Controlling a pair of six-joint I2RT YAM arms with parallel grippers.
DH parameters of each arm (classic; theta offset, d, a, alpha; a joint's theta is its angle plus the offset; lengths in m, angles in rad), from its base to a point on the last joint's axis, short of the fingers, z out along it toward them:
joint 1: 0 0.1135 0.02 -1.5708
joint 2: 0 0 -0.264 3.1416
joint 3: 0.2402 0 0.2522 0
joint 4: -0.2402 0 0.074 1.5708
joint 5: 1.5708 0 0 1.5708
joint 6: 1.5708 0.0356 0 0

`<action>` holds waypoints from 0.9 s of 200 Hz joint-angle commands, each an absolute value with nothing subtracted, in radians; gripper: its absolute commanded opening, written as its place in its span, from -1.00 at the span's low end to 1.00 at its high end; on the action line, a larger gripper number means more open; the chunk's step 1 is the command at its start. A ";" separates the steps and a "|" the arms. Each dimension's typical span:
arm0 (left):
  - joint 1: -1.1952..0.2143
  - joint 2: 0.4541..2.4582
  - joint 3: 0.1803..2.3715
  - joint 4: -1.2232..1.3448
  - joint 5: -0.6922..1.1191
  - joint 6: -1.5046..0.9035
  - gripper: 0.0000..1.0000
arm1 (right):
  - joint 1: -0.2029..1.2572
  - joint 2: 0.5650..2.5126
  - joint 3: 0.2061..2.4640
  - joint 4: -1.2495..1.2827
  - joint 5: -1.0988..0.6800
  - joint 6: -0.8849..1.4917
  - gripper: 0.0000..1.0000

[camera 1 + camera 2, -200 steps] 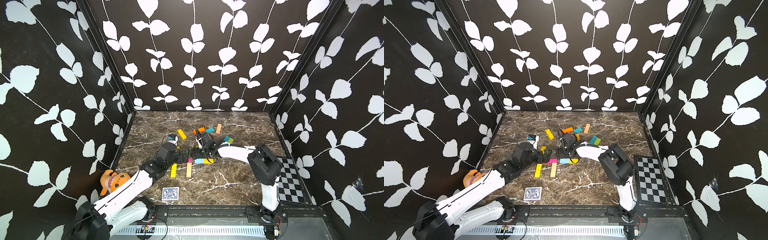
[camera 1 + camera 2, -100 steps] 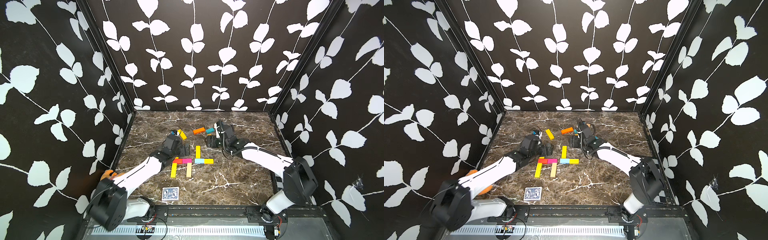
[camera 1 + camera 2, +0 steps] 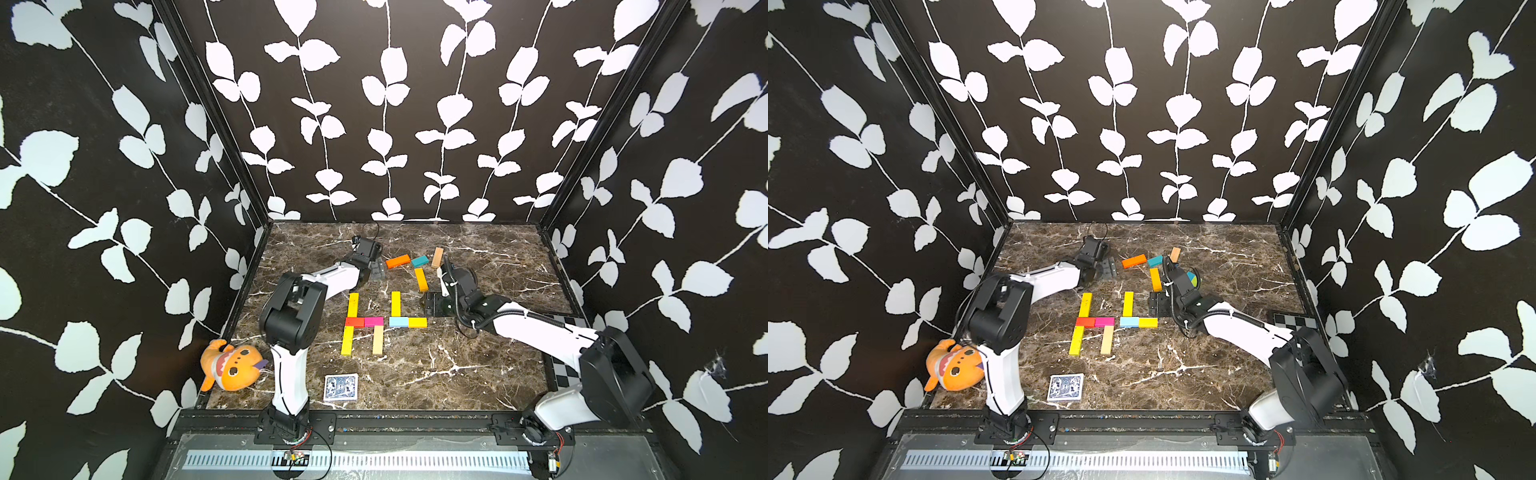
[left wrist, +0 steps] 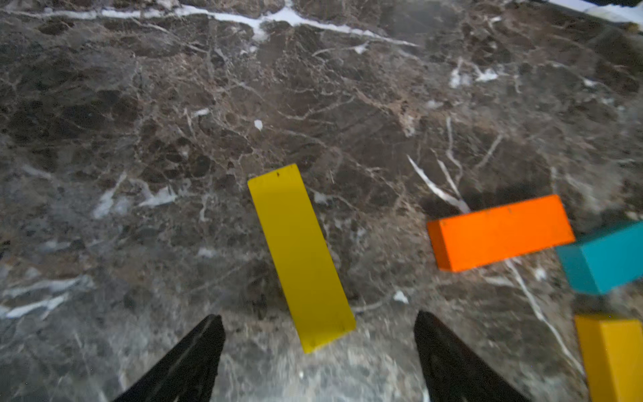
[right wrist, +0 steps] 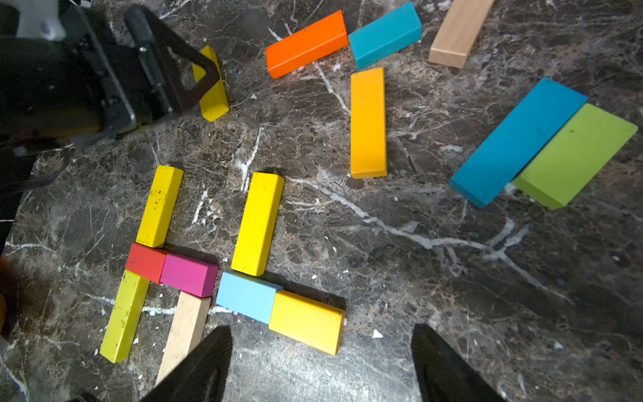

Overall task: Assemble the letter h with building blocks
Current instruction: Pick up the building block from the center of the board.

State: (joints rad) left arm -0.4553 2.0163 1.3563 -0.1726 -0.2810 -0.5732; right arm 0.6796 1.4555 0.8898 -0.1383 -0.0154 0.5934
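Blocks (image 5: 368,121): small painted bars, probably light, rigid, smooth-faced, so slippery. Best pinched across narrow width at mid-length.
Left hand (image 4: 318,316) released, empty. Fingers (image 4: 195,355) straddle near end of loose yellow bar (image 4: 301,257), flat on desk (image 4: 139,139), no contact visible.
Right hand (image 5: 320,328) released, empty.
Letter h (image 5: 188,275) near right hand on its left, base-ward of left hand.

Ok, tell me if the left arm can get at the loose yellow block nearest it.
Probably yes: the yellow block lies flat just ahead of the open jaws of the left arm, nothing on it, and the orange block sits apart.
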 commanded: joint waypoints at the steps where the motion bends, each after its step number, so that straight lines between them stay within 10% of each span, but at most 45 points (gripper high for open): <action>1: -0.448 2.044 1.443 -0.253 -0.348 -0.594 0.74 | 0.674 1.417 0.864 -0.119 -0.015 0.578 0.61; 105: -0.446 2.199 1.607 -0.479 -0.352 -0.598 0.29 | 0.624 1.298 0.789 -0.116 0.004 0.570 0.64; 180: -0.448 2.181 1.586 -0.415 -0.340 -0.549 -0.43 | 0.611 1.307 0.774 -0.108 0.022 0.587 0.65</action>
State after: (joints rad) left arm -0.4480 2.1986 1.5990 -0.4133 -0.3428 -0.5861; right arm 0.6209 1.3132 0.7879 -0.1349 -0.0071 0.5762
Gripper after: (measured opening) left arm 0.313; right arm 0.822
